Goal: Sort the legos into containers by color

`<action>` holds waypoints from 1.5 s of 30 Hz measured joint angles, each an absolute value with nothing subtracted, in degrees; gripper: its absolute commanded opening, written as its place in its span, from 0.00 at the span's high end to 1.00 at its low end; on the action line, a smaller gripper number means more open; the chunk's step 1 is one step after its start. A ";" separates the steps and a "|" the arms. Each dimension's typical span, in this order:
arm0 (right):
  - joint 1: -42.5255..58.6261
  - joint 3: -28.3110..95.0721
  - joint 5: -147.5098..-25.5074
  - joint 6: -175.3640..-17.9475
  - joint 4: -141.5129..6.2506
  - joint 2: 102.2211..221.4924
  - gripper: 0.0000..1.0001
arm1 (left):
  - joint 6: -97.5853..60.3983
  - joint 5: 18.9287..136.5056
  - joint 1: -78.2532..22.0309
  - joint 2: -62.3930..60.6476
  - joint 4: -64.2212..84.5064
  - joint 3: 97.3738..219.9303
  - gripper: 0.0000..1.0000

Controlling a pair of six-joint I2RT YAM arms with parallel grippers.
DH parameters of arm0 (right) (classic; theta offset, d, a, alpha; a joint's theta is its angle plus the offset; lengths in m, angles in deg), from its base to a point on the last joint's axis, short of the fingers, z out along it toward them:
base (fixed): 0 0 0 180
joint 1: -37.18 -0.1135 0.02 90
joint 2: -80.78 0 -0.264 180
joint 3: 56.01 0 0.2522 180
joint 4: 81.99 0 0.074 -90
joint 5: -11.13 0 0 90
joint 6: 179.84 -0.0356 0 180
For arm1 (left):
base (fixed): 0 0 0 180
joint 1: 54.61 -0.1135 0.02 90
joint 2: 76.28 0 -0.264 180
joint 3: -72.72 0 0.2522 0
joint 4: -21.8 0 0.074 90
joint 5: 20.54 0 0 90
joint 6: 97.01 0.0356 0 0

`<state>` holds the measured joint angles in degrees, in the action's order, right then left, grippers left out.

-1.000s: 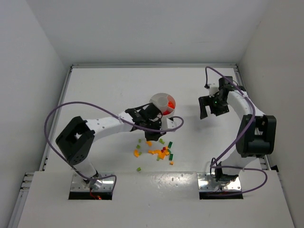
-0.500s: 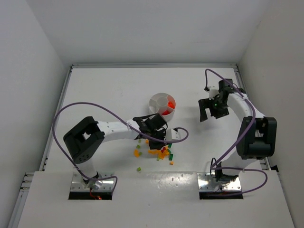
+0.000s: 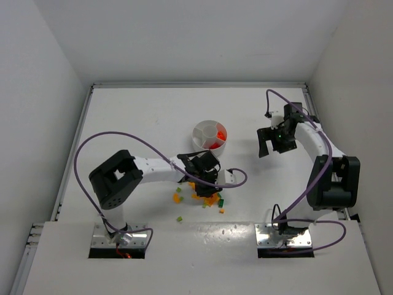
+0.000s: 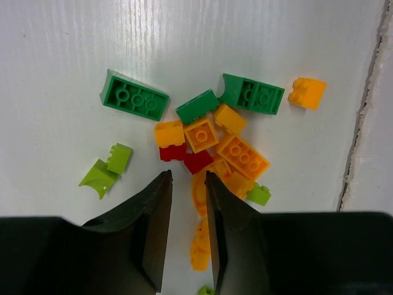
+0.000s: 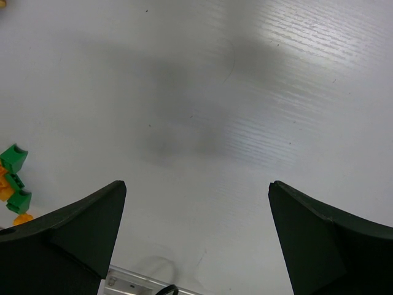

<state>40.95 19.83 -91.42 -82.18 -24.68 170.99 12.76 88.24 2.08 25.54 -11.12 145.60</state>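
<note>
**Left claw low over the lego pile, right claw idle over bare desk**

From above, the left claw point(image 3: 206, 178) covers much of the legos point(image 3: 212, 198), so the pile cannot be counted there. In the left wrist view the orange bricks point(image 4: 242, 157) overlap and run under the right-hand finger. At least five show whole, and the rest are too tangled to number. One lime piece is cut off by the bottom edge. In the right wrist view a few green and orange bricks point(image 5: 13, 158) are clipped by the left edge.

Clear in the left wrist view are three dark green bricks point(image 4: 135, 97), two red bricks point(image 4: 198, 161) and three lime-green pieces point(image 4: 107, 166), all tiny, studded and glossy. They lie on the white desk point(image 3: 147, 117), near the middle and towards the near edge, with a few strays around them.

The divided dish point(image 3: 202, 130) stands just beyond the pile. It is round and white, with red bricks in its right-hand wedges. The other wedges are empty.

The left claw point(image 4: 187, 178) is parted by a narrow slit and grips nothing. The right claw point(image 5: 196, 187) is spread wide and bare, well off to the right.
</note>
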 measured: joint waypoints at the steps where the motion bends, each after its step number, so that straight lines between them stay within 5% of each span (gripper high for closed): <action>1: 40.95 19.72 -91.42 -82.18 -24.68 170.97 0.00 | 12.56 88.26 2.16 25.67 -10.88 145.70 0.65; 29: 40.97 19.35 -91.45 -82.18 -24.65 170.92 0.00 | 10.83 87.13 2.32 32.34 -6.97 152.94 0.64; 45: 40.97 19.35 -91.99 -82.11 -24.65 170.92 0.00 | 13.32 86.30 -0.13 25.21 -7.47 144.31 0.62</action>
